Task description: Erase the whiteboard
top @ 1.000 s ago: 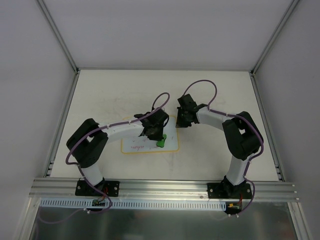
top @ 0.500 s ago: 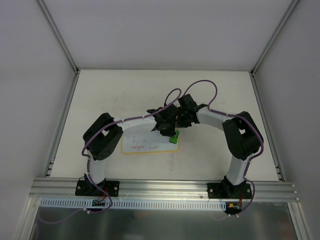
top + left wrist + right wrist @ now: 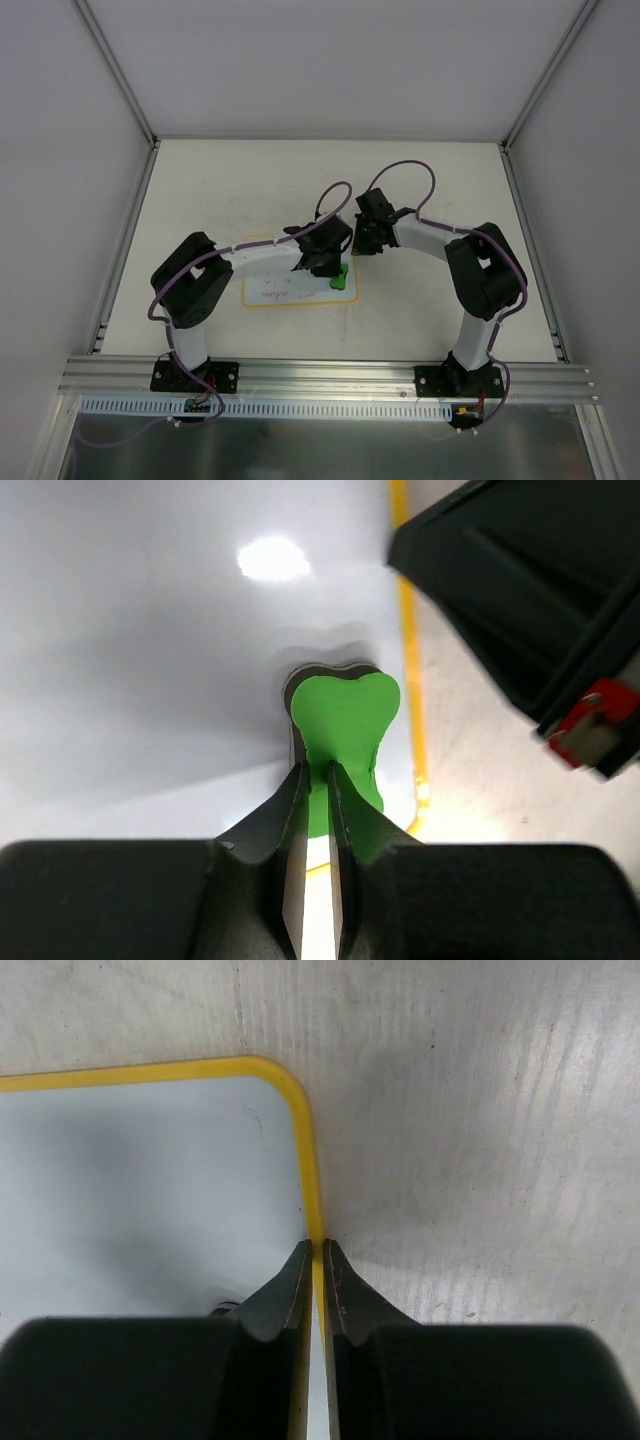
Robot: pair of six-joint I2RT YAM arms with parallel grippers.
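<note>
- Left wrist view: left gripper [image 3: 318,772] clamps green eraser [image 3: 345,715] on the whiteboard [image 3: 150,660], near its right rim.
- Right gripper [image 3: 316,1252], jaws nearly closed, steadies that rim; sweep evenly toward red writing [image 3: 276,293].

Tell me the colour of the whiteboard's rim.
Yellow; the whiteboard rim shows best in the right wrist view.

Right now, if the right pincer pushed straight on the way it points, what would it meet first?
The thin yellow rim of the small white rectangular whiteboard: the right pincer has its nearly closed tips right over it, near the rounded corner. Whether they touch is unclear.
</note>
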